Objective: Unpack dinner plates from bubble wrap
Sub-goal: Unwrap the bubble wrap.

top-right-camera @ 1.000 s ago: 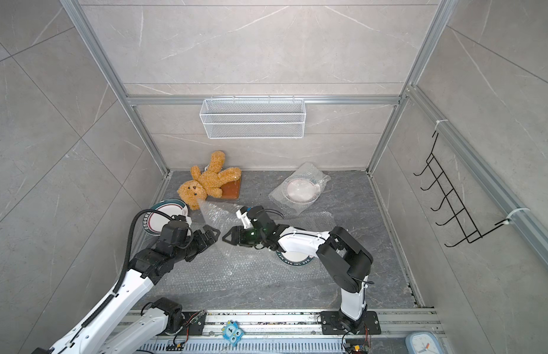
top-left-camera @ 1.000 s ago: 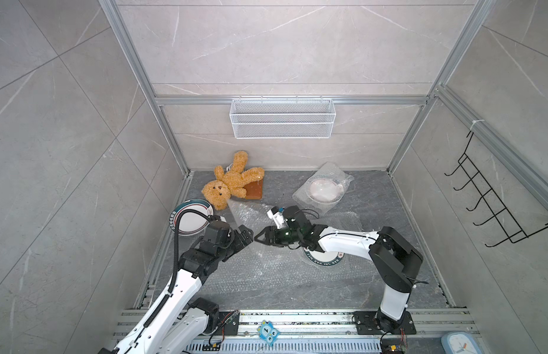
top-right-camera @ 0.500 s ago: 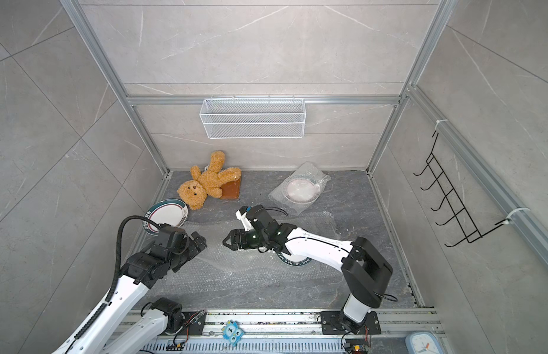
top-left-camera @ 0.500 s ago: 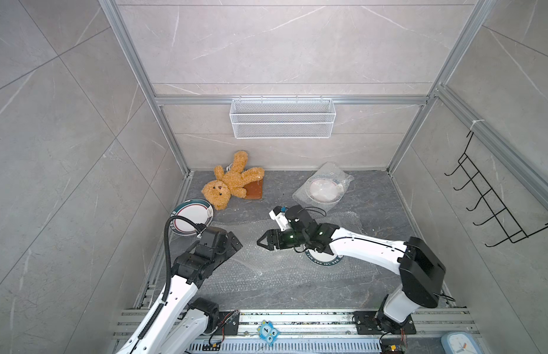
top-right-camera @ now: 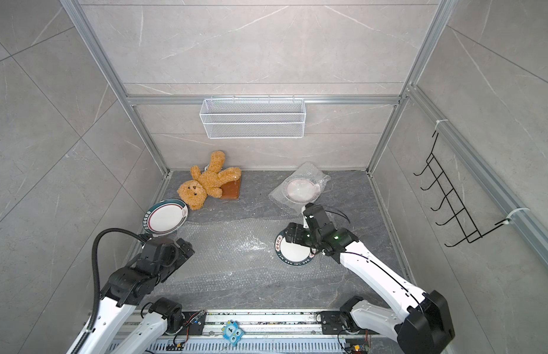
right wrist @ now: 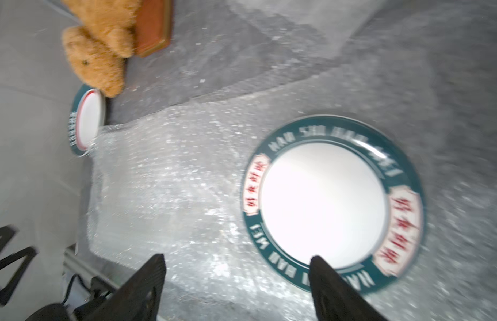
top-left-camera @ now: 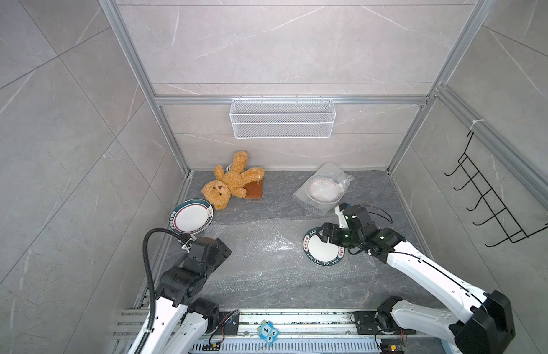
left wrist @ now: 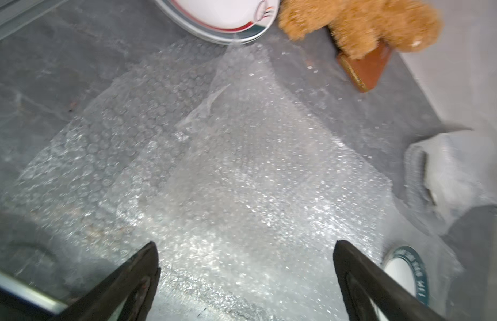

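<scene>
Standing by the rig, I see the left gripper (left wrist: 246, 247) with its fingers spread wide and nothing between them. It hangs low over the flattened bubble wrap (top-left-camera: 260, 248), which lies directly ahead of and beneath its tips. My guess is the sheets lie flat there because they are empty. They overlap loosely and one corner is turned up.

The right gripper (right wrist: 237, 257) is also parted and pinching nothing. One fingertip (right wrist: 322, 264) sits over the green rim of a bare plate (top-left-camera: 321, 254). That plate lies face up just under and in front of this tool, on the edge of the same wrap. I cannot tell whether the fingertip touches the rim, as the wrist view is blurred.

Another unwrapped plate (top-left-camera: 191, 218) sits ahead of the left gripper, to its outer side. It is close to the wall and looks parked out of the working area. From the left wrist it seems to show a doubled rim, perhaps two stacked, but I am not sure.

Beyond the right gripper, toward the back wall, one plate (top-left-camera: 323, 190) sits inside its clear pouch (top-left-camera: 329, 171). It looks like the next one to unpack, and the right arm is nearer to it. The teddy bear (top-left-camera: 230, 184) sprawled on a brown slab (top-left-camera: 255, 192) is well off from both tools and plays no part.
</scene>
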### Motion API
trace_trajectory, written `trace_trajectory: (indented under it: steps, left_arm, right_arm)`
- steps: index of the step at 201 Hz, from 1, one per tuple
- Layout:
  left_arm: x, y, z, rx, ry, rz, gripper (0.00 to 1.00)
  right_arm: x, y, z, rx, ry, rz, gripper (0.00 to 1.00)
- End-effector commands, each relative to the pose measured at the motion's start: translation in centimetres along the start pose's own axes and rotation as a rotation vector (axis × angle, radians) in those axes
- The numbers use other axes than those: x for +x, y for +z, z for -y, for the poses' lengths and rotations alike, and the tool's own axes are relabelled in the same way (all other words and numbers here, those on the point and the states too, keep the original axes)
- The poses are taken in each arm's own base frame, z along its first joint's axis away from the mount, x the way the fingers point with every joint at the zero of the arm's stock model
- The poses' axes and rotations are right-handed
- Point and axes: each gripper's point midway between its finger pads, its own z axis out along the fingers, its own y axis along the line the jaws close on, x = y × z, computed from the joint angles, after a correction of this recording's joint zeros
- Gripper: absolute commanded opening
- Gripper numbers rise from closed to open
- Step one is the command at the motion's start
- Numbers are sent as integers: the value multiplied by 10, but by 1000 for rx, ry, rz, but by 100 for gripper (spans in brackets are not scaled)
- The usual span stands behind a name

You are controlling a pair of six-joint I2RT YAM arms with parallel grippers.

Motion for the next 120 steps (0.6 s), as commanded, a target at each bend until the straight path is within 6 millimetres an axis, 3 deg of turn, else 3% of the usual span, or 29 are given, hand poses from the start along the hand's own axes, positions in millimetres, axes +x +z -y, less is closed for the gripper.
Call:
trace_trajectory:
  steps: [1,30,41,55,90,120]
  left_arm:
    - [-10,-18,72,307,93,-25,97]
    - [21,0,128,499,129,-239,93]
    - [39,11,142,539,134,-327,93]
    - [60,21,155,542,201,-380,94]
    - [105,62,158,449,216,-516,93]
    - [122,93,144,365,190,-549,93]
  right_arm:
    - [15,-5,48,133,75,-32,80]
    - [21,7,94,235,229,-73,70]
    - [26,12,114,279,295,-90,66]
    - [31,18,123,251,355,-97,62]
    - [50,24,132,215,397,-132,53]
    - [67,35,139,203,399,-183,46]
